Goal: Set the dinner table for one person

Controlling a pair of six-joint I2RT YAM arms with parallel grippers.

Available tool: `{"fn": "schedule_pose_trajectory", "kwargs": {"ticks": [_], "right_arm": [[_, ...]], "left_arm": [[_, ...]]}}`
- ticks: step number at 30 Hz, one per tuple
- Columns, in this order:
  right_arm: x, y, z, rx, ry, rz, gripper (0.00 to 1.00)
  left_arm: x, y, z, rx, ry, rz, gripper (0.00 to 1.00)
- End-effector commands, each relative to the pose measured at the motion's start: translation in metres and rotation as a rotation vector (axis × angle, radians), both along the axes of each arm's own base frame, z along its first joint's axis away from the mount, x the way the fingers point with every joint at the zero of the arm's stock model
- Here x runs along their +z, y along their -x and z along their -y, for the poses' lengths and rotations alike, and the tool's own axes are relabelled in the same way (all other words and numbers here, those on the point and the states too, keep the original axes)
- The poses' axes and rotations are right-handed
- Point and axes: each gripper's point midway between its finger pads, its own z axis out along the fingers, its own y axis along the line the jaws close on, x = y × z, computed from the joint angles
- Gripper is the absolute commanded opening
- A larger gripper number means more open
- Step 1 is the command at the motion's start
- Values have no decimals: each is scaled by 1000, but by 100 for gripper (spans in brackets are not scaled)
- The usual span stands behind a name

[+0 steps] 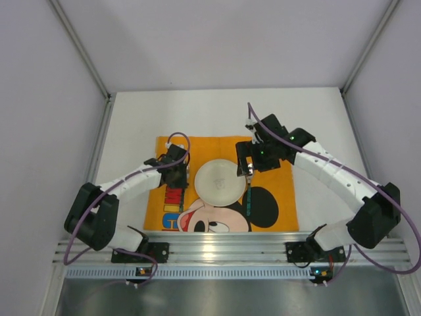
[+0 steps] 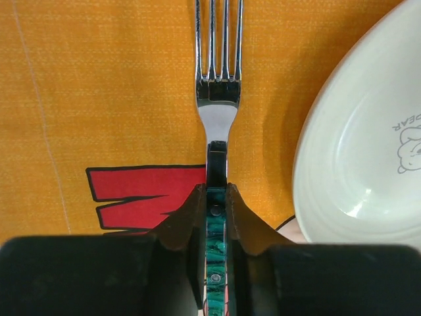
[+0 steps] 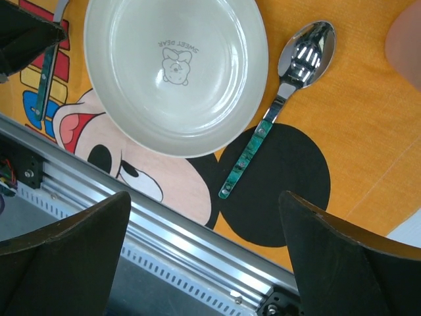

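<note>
The white dinner table [image 1: 223,112] carries an orange Mickey Mouse placemat [image 1: 283,191] with a white bowl-like plate [image 1: 219,182] at its middle. My left gripper [image 1: 177,172] is left of the plate. In the left wrist view it [image 2: 216,194] is shut on the green handle of a fork [image 2: 217,118]. The tines point away, low over the mat [image 2: 99,85], beside the plate [image 2: 368,151]. A spoon [image 3: 263,125] with a green handle lies on the mat right of the plate [image 3: 177,72]. My right gripper [image 3: 204,197] is open and empty above it [image 1: 245,158].
An aluminium rail [image 1: 223,247] runs along the table's near edge by the arm bases. White walls close in the table at left, right and back. A blurred pale pink shape [image 3: 408,33] sits at the right wrist view's top right edge.
</note>
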Motion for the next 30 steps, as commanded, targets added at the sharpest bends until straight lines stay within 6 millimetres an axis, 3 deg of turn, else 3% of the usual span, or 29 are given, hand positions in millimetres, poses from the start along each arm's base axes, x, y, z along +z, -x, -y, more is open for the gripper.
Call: {"fn": "schedule_pose_trajectory", "kwargs": {"ticks": [1,5,6,8,9,12,13,14,15,16,17,18,19,21,24,25,27,28,30], "right_arm": [[20,-2,3,-9,-40,91,95],[31,-1,5,-18,-73,136,100],[34,-1,5,-22,-83,150,100],[50,-1,7,-30,-123,213,100],[56,-1,8,-33,-142,241,100],[90,2,16,-60,-236,386,100],[101,0,15,-65,-274,436,100],[97,2,18,-68,-281,451,100],[101,2,20,-78,-299,483,100],[110,3,28,-124,-332,541,100],[112,4,31,-136,-351,567,100],[116,6,32,-136,-379,598,100],[123,5,41,-175,-410,675,100],[129,7,51,-210,-439,740,100],[145,14,77,-286,-477,878,100],[136,14,80,-294,-463,881,100],[133,16,84,-291,-459,906,100],[131,18,85,-269,-452,927,100],[130,20,84,-240,-442,940,100]], "left_arm": [[13,-21,15,-3,41,76,31],[29,-26,0,21,-38,116,81],[42,-32,-6,24,-62,160,86],[67,-45,-17,45,-120,233,92],[81,-54,-36,94,-210,296,95],[116,-81,-65,160,-348,459,98],[111,-81,-72,150,-388,481,98],[113,-86,-79,122,-423,522,98],[131,-100,-75,146,-376,640,99],[111,-95,-82,135,-388,648,99],[109,-99,-93,144,-395,686,97],[129,-110,-93,183,-325,816,96],[104,-102,-107,177,-313,800,93],[105,-102,-115,175,-265,867,92],[90,-102,-131,173,-273,897,96],[88,-104,-136,192,-275,916,98],[65,-107,-138,161,-298,865,98],[67,-111,-142,167,-315,897,98],[50,-117,-145,169,-333,849,99]]}}
